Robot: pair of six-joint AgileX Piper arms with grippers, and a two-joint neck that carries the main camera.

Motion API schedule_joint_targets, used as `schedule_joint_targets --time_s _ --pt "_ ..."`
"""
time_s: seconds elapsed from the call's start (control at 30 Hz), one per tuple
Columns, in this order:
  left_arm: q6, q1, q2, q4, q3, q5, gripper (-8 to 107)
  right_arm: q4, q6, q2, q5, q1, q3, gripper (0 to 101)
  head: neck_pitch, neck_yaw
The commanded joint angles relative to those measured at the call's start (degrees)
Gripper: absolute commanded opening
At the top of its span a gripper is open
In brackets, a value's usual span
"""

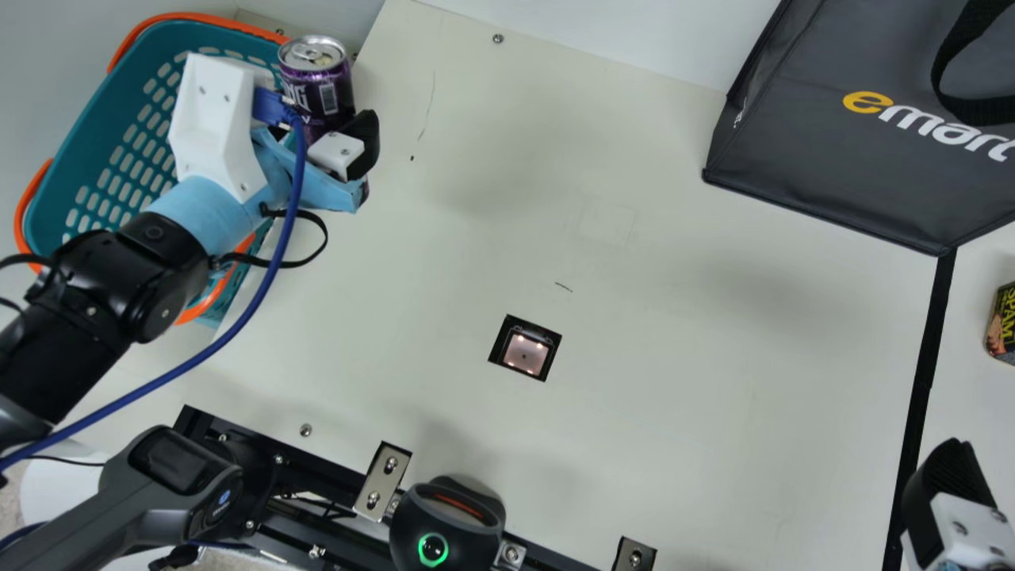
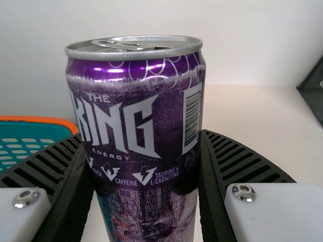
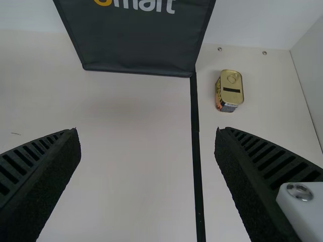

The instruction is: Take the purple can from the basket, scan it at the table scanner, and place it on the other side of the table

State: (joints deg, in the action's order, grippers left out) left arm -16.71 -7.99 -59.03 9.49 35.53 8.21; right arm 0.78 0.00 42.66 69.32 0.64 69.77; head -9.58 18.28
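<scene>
The purple can is upright beside the basket's right rim in the main view, held by my left gripper. In the left wrist view the can stands between both ribbed fingers of the left gripper, which press on its sides; its barcode faces partly toward that camera. The teal basket with orange trim lies behind the left arm. A scanner window is set in the middle of the table. My right gripper is at the lower right; in the right wrist view the right gripper has its fingers wide apart.
A dark shopping bag stands at the back right. Beyond the black strip is a small rectangular tin, also visible as a tin in the right wrist view. The base joint of my left arm and a round black device sit along the front edge.
</scene>
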Motion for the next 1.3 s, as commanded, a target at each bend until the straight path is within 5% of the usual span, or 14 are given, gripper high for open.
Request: schedule_joint_targets --time_s 0.0,0.63,0.97,1.27 --pt "-0.3 0.0 -0.3 -0.5 -1.5 -3.3 -8 0.0 0.0 0.0 0.0 0.0 0.0 95 1.7 0.1" --pt "10.7 -3.0 -9.4 -15.5 -12.4 -29.7 -8 0.0 0.0 0.0 0.0 0.0 0.0 95 1.7 0.1" --pt "20.1 -11.8 -19.7 -28.6 -13.5 -45.9 -8 0.0 0.0 0.0 0.0 0.0 0.0 95 1.7 0.1" --pt "22.1 -16.7 -27.7 -33.1 -12.8 -56.4 -8 0.0 0.0 0.0 0.0 0.0 0.0 95 1.7 0.1"
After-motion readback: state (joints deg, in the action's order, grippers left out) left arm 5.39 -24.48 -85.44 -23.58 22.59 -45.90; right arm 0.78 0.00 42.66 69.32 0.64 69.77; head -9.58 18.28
